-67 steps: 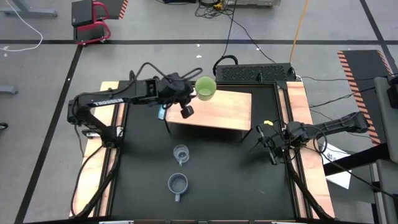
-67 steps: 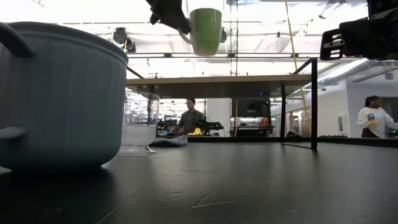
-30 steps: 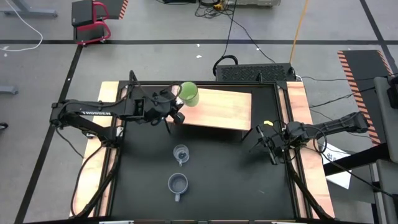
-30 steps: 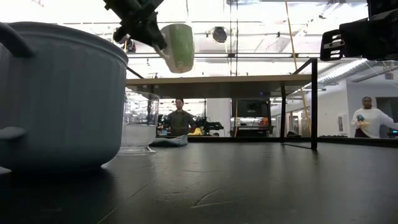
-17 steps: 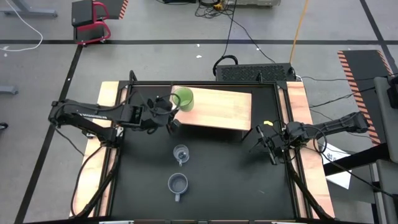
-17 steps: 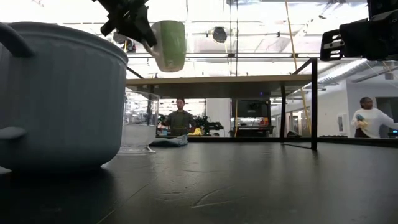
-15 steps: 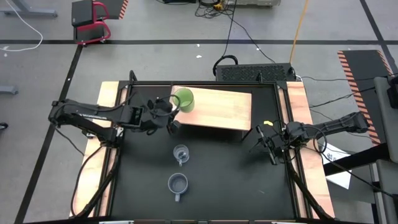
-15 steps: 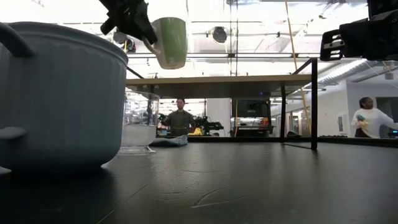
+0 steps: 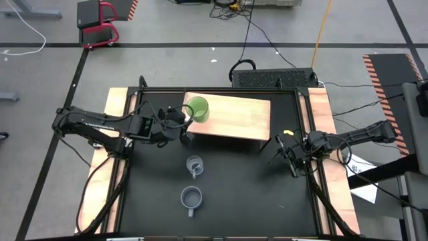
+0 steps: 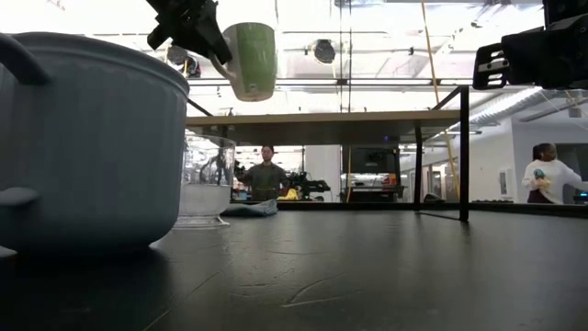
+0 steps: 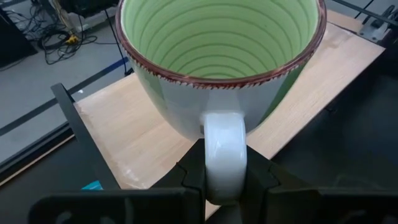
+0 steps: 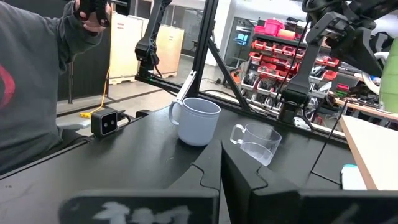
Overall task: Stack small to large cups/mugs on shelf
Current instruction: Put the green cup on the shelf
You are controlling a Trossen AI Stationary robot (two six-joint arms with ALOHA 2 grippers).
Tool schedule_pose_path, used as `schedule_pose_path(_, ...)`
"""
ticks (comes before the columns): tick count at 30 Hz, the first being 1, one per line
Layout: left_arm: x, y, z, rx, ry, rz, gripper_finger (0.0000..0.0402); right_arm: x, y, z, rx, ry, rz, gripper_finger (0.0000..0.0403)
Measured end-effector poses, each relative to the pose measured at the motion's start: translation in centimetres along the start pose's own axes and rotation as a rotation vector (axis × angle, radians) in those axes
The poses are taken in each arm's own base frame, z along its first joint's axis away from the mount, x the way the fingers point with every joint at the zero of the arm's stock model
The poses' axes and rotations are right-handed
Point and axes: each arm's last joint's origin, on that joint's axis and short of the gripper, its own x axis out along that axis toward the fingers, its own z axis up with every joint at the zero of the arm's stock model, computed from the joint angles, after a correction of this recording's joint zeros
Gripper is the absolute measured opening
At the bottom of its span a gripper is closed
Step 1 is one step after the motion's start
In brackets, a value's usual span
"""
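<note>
Black surface point(image 9: 221, 194), shelf point(image 9: 241, 117) bare. Left gripper point(image 9: 179, 121), fingers clamped on green mug's point(image 9: 197, 108) handle, holds it above shelf's left end. Right gripper point(image 9: 289, 156) idle, fingers together. Grey mug point(image 9: 191, 197), glass cup point(image 9: 194, 165) unstacked; nothing placed yet.

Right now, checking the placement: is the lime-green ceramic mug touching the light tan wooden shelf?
Apart. The low view shows the lime-green ceramic mug, held by its handle in the left hand, hanging clear above the light tan wooden shelf.
</note>
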Motion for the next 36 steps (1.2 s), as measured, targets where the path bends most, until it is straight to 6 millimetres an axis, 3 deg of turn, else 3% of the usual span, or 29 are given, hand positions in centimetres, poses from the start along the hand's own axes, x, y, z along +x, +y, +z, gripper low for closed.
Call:
schedule_pose_path(21, -0.4, -0.3, 0.2, -0.087, -0.097, 0.078, 0.0052, 0.0, 0.0, 0.0, 0.018, -0.001, 0.000, 0.0000)
schedule_pose_path(29, -0.5, -2.1, 0.1, -0.062, -0.169, 0.040, 0.0052, 0.0, 0.0, -0.1, 0.021, 0.005, 0.001, 0.0000)
schedule_pose_path(36, 0.2, -2.3, 0.9, -0.075, -0.118, 0.107, 0.0052, 0.0, 0.0, -0.1, 0.030, 0.007, 0.001, 0.0000)
